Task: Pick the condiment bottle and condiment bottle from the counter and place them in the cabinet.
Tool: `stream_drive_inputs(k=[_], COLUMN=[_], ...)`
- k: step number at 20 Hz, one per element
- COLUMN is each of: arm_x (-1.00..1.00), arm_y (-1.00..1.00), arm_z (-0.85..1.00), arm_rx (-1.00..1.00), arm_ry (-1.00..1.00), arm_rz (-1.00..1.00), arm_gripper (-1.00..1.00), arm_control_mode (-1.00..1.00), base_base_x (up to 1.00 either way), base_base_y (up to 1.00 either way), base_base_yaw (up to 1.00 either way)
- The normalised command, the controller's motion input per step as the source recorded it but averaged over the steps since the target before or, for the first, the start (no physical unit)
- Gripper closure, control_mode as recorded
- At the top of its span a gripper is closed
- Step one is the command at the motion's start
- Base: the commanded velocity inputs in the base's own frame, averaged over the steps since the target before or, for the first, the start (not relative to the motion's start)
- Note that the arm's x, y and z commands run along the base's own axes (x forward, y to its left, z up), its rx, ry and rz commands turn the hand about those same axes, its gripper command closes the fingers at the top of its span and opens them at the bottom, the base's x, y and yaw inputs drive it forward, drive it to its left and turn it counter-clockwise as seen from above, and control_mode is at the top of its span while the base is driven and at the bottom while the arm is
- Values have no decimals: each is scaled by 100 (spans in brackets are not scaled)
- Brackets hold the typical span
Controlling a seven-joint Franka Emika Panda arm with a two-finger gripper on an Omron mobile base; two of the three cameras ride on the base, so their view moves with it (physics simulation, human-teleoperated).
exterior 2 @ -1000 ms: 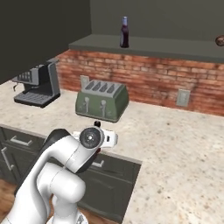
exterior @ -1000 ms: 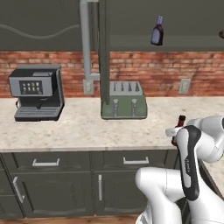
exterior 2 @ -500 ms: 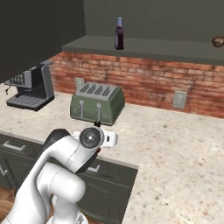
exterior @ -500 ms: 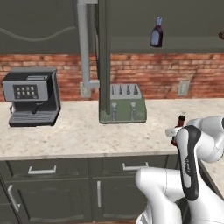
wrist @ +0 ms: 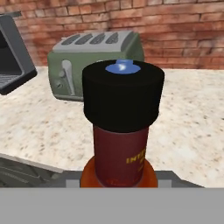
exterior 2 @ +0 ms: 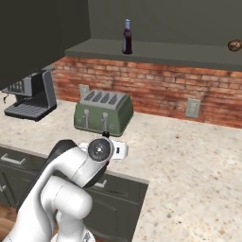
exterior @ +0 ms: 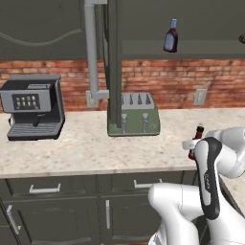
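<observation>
Rising close in front of the hand camera, a dark-red condiment bottle (wrist: 121, 131) with a broad black cap stands upright at the centre of the hand view, its orange base at the lower edge of the frame. The gripper (exterior: 195, 146) is clamped on this bottle: in the left base view, at the right of the frame, the bottle's small dark cap and red neck poke up just beside the white wrist (the fingers themselves are hidden behind the arm). In the right base view the gripper sits near the centre, to the right of the round wrist disc, and little of the bottle can be made out there.

A second condiment bottle (exterior: 171, 36), dark with a pale top, stands upright on the open cabinet shelf (exterior 2: 160, 51) at the upper right of the left base view and at upper centre of the right base view.

On the speckled counter (exterior: 86, 148), a green toaster (exterior: 139, 116) sits against the brick wall, in the middle of the left base view, behind the held bottle in the hand view. A black coffee machine (exterior: 32, 107) stands well apart from it at the left edge. A small brown object (exterior 2: 234, 46) rests on the shelf at the far upper right of the right base view; what it is cannot be told.
</observation>
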Motion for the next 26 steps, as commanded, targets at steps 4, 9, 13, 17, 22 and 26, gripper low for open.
stream_drive_inputs(k=[4, 9, 13, 17, 22, 26], arm_x=[-29, -19, -4, 0, 0, 0], arm_y=[0, 0, 0, 0, 0, 0], arm_z=[21, 40, 51, 52, 50, 48], arm_rx=[0, 0, -2, -8, -9, -6], arm_ry=[-3, -4, -3, -1, 0, 0], arm_rz=[7, 5, 1, 0, 0, 0], arm_gripper=[100, 100, 100, 100, 100, 100], arm_control_mode=[-100, -100, -100, -100, -100, -100], base_base_x=[0, 0, 0, 0, 0, 0], base_base_y=[0, 0, 0, 0, 0, 0], base_base_yaw=[0, 0, 0, 0, 0, 0])
